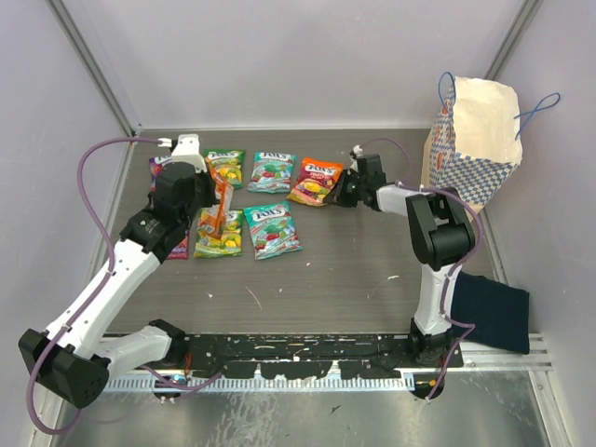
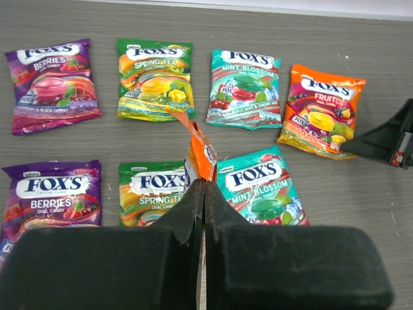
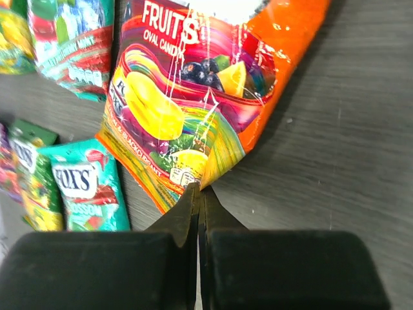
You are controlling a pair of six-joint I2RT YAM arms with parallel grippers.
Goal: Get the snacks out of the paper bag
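Nearest the arm bases, a dark blue cloth (image 1: 491, 312) is lying at the right edge of the tabletop (image 1: 345, 279), playing no part in the work.

Farther in, the left gripper (image 1: 220, 207) is hovering over the near row of snacks. Its jaws are clamping a held orange packet (image 2: 201, 154) by one edge, so it is standing upright. It is sitting above the gap between the near green packet (image 2: 151, 190) and the near teal packet (image 2: 261, 187). The near purple packet (image 2: 51, 197) is lying to their left.

Behind them the far row is lying flat: the far purple packet (image 2: 51, 81), the far green packet (image 2: 155, 81), the far teal packet (image 2: 245, 87) and the orange Fruits packet (image 2: 321, 110).

The right gripper (image 3: 199, 194) is sitting at that last packet's right-hand corner with its jaws clenched. The corner is running in between the tips, so it is looking pinched rather than merely touched.

At the far right the paper bag (image 1: 475, 140) is standing upright, well apart from the rows. It is tan with a blue-white checked band and thin blue cord handles. Its mouth is gaping, but its depth is not showing.

With eight packets showing outside the bag, the task is looking nearly finished. What seems left is laying down the held packet and letting go of the Fruits one.

The packets are flat, glossy and slightly crinkled, each carrying a white logo and fruit pictures.
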